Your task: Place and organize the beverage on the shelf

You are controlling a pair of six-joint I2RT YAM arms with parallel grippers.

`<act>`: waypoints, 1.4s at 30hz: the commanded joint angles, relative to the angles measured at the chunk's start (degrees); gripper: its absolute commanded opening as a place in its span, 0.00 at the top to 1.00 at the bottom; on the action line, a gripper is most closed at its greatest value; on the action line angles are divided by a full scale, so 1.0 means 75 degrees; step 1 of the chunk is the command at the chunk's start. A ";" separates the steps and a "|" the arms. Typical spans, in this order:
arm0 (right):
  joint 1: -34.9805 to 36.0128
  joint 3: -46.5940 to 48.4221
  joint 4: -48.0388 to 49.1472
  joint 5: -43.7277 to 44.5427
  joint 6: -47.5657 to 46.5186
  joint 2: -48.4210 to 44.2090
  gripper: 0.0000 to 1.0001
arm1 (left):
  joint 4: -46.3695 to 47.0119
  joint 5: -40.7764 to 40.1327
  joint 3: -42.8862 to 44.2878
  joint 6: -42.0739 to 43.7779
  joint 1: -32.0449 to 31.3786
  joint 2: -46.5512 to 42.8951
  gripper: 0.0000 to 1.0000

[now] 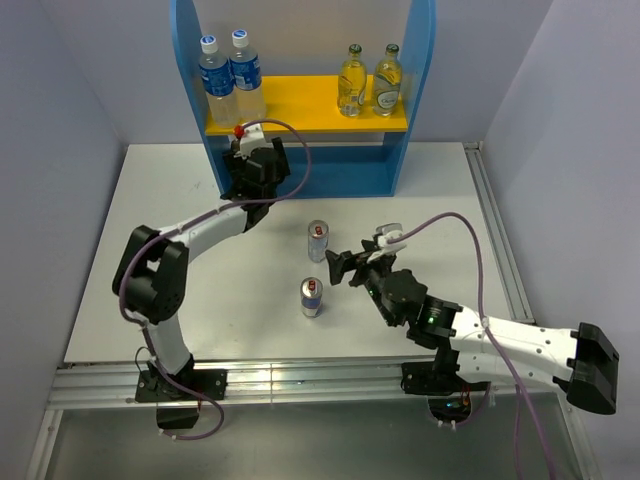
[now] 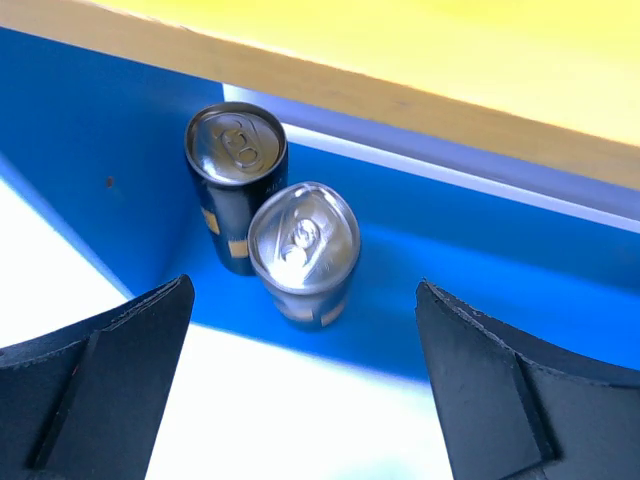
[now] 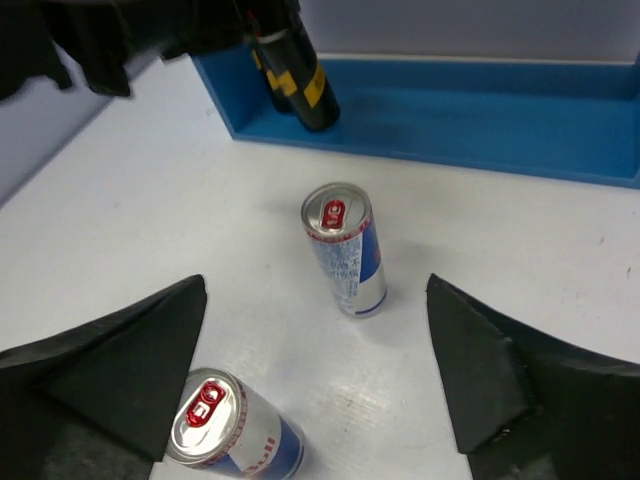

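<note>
We see the white-shelled left arm point(image 1: 198, 231), mounted at the near edge of the worktop point(image 1: 420, 190), with bulky black joint housings and a thin purple cable point(image 1: 306, 152) looping off its wrist. Its black left gripper point(image 2: 302, 283) has broad, matte, wedge-shaped fingers point(image 2: 100, 390) and carries a small white block with a red dot. The right arm point(image 1: 520, 345) matches it: white links, black joints, a green light, its own purple cable point(image 1: 452, 214), and a black right gripper point(image 1: 342, 268).
</note>
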 commanded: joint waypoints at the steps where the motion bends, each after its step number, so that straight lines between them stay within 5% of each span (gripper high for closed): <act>1: -0.0112 0.0514 -0.0095 -0.0436 0.0101 0.0482 0.00 | -0.0130 -0.0009 -0.0310 -0.0100 -0.0233 -0.1044 0.01; 14: -0.0942 0.2144 -0.1128 -0.0928 0.1238 0.3095 0.00 | -0.1385 0.0412 -0.2631 -0.1166 -0.1030 -0.4606 0.01; 35: -0.2069 0.3210 0.0478 -0.1421 0.1637 0.6377 0.03 | -0.2428 0.0354 -0.4131 -0.2069 -0.1991 -0.6307 0.01; 38: -0.2197 0.3374 0.0654 -0.1199 0.1625 0.6670 0.42 | -0.2440 0.0342 -0.4225 -0.2105 -0.2038 -0.6319 0.01; 39: -0.2221 0.3445 0.0631 -0.1117 0.1625 0.6741 0.71 | -0.2452 0.0342 -0.4248 -0.2128 -0.2050 -0.6319 0.01; 42: -0.2385 0.3656 0.0409 -0.0801 0.1718 0.6893 1.00 | -0.2510 0.0272 -0.4331 -0.2198 -0.2143 -0.6354 0.01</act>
